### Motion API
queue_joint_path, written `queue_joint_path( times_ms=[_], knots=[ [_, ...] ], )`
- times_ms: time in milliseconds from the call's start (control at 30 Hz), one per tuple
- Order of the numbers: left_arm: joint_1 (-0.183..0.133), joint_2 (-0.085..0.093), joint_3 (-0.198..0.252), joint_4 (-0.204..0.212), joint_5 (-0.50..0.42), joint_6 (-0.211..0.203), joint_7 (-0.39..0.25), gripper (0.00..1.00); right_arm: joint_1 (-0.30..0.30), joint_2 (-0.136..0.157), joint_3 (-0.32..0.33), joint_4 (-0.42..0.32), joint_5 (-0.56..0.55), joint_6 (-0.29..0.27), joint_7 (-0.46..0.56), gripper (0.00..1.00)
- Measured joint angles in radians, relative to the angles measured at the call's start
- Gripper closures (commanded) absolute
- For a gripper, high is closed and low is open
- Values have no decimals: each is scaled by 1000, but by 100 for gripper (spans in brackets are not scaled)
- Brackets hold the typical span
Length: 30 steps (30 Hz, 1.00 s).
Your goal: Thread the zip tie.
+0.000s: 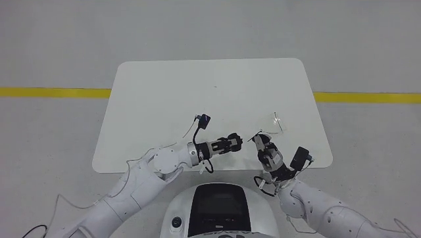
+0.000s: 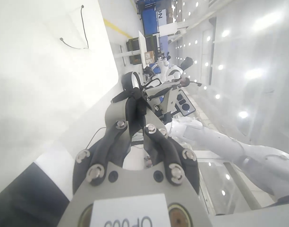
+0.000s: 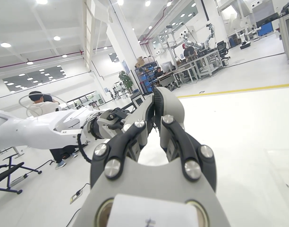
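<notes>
Both closed tight: left gripper fingers, right gripper fingers; zip tie held in the right ones, others loose on table.

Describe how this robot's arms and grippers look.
Both arms have white shells with dark wrist sections. The left gripper and right gripper are grey with black linkages, silver screws and black pads. Thin black cables loop at the wrists; a white label sits on each gripper's base.

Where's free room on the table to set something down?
Far half of the table is bare, and its left side too. Crowded: near edge, left pincer and right pincer close together, zip ties lying just beyond the right one.
</notes>
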Motion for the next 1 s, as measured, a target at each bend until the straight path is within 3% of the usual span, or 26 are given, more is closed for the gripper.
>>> queue_joint_path(
  times_ms=[433, 1000],
  knots=[
    [0, 0, 0, 0, 0, 0, 0, 100, -37, -44, 70, -2, -29, -5, 52, 100],
    [0, 0, 0, 0, 0, 0, 0, 100, -77, -74, 138, 4, -74, -5, 70, 100]
  ],
)
